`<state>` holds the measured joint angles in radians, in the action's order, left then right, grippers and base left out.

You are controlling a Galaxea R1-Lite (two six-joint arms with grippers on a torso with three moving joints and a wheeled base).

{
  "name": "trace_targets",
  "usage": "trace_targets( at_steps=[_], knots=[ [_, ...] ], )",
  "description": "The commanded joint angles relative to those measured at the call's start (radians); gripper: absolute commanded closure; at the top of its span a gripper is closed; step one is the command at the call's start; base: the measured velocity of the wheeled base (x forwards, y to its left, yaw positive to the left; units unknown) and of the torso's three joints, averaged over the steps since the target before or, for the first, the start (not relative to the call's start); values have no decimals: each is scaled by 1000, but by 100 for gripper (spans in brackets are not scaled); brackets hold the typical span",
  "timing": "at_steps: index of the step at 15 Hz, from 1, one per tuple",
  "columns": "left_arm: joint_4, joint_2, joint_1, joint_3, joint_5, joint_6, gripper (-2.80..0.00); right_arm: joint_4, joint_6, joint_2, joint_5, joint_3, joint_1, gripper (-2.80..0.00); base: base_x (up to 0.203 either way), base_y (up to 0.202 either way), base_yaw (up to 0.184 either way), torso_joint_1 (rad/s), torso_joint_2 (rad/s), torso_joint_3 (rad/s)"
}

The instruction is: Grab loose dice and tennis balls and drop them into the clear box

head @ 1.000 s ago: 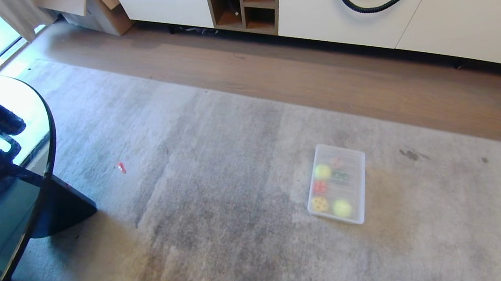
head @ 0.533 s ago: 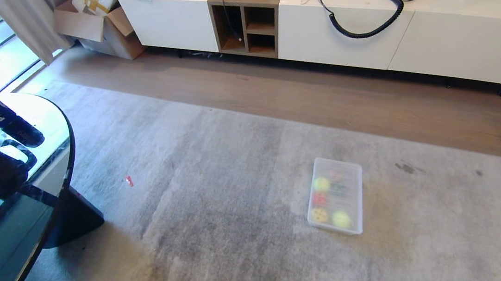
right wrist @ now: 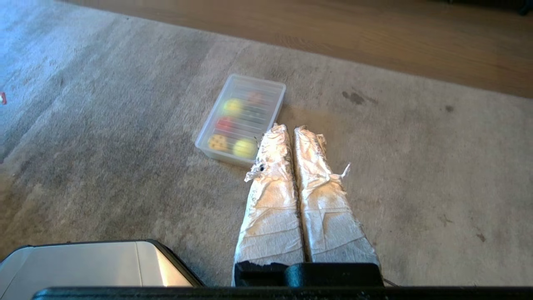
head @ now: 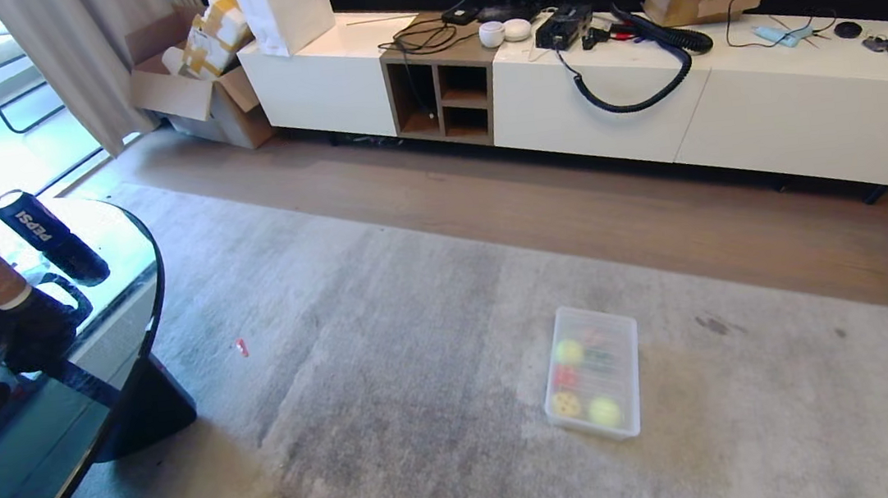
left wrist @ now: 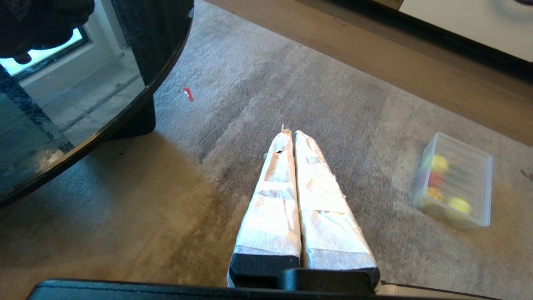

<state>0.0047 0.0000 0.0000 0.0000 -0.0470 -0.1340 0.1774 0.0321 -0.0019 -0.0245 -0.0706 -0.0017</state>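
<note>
Down on the grey rug point(head: 392, 386) sat the clear box point(head: 628, 378), well apart from the glass table point(head: 131, 331) and short of the wood floor. Inside showed two tennis balls point(head: 569, 351), a yellow holed ball and a red holed ball; others were too blurred to name. One loose red piece lay on the carpet, so the collecting looked unfinished, and something seemed left to fetch. Both arms hung parked: the left gripper point(left wrist: 290, 134) was clenched on nothing, and the right gripper point(right wrist: 290, 129) likewise pressed together, empty. The box's long axis ran away from the robot toward the white cabinet point(head: 726, 104), tilted slightly rightward.
</note>
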Motion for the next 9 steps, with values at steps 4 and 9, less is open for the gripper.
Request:
trace_targets(
  at_steps=[4, 9],
  knots=[
    [0, 0, 0, 0, -1, -1, 0, 0, 0, 2, 0, 0, 0, 0, 0, 0, 0, 0, 0, 197],
    [1, 0, 0, 0, 7, 27, 0, 0, 0, 2, 0, 0, 0, 0, 0, 0, 0, 6, 3, 189]
  ],
)
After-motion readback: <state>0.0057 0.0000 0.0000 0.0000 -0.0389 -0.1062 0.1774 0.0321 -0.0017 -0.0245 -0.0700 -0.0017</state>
